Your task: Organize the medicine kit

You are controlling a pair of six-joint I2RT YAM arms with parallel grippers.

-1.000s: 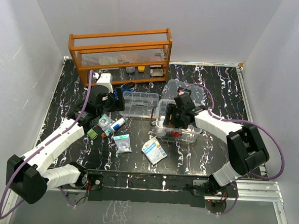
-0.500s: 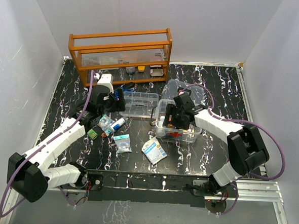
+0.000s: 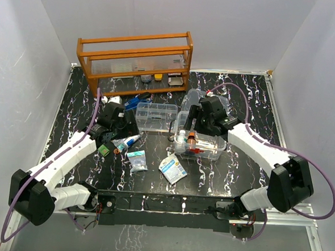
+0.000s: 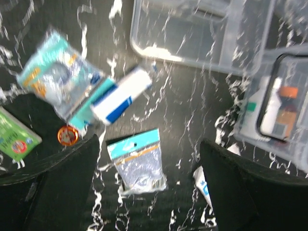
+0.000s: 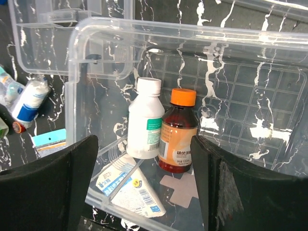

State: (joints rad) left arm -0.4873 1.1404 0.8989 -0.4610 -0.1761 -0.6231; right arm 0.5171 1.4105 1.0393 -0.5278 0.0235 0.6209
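Left gripper [image 4: 149,144], right gripper [image 5: 144,144] gape, seemingly empty; right wrist best shows 2 bottles [image 5: 146,120] in kit [image 5: 73,82].

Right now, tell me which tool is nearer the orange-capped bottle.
Right. The right tool hovers directly over the orange-capped bottle in the medicine kit; the left tool is off to the side, above loose packets.

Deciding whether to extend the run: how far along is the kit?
Done: white bottle and brown bottle stand in the clear box. In hand: nothing; right pincer open over the box, left pincer open over loose packets. Left: tube, small bag, teal packet and green packet lie outside, as does the tray insert.
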